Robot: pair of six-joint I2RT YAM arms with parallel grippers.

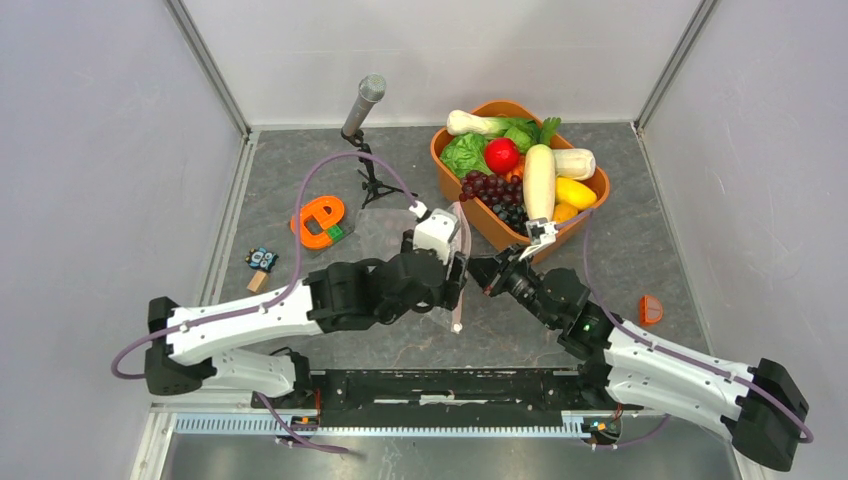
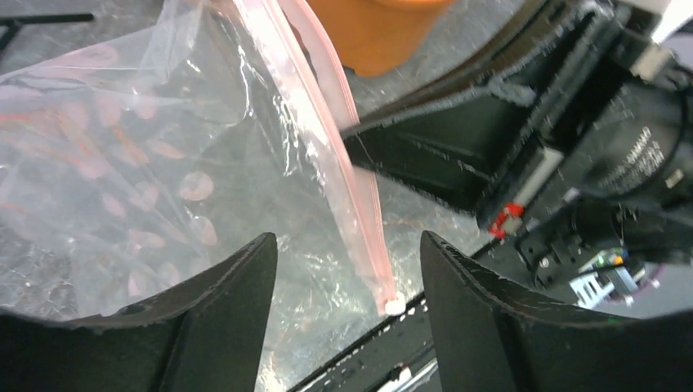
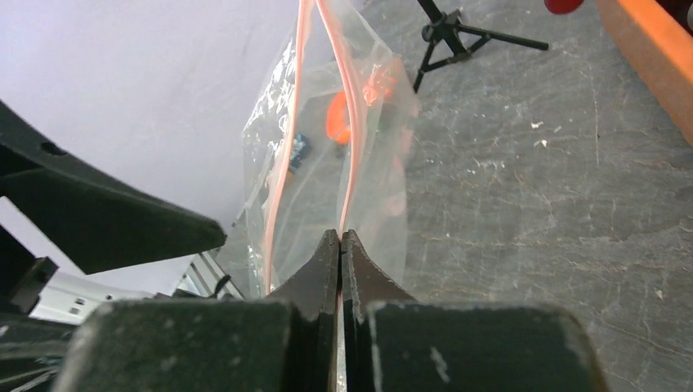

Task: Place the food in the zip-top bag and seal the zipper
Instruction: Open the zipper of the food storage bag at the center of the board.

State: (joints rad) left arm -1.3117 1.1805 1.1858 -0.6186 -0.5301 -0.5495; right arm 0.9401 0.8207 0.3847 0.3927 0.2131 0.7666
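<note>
The clear zip-top bag (image 1: 385,232) is held up in the air between my two grippers, and it looks empty. Its pinkish zipper (image 1: 458,285) faces right. In the right wrist view the zipper's two lips (image 3: 282,163) are spread apart. My right gripper (image 3: 340,237) is shut on the right lip (image 3: 351,114). My left gripper (image 2: 347,245) is open, with the zipper strip (image 2: 343,155) running between its fingers untouched. The food lies in the orange tub (image 1: 495,105): a grape bunch (image 1: 490,190), a red piece (image 1: 501,155), a yellow piece (image 1: 575,192) and green lettuce (image 1: 465,153).
A microphone on a small tripod (image 1: 365,105) stands at the back, left of the tub. An orange tape roll (image 1: 320,220) and a small gadget (image 1: 262,260) lie left of the bag. A small orange object (image 1: 650,310) lies at the right.
</note>
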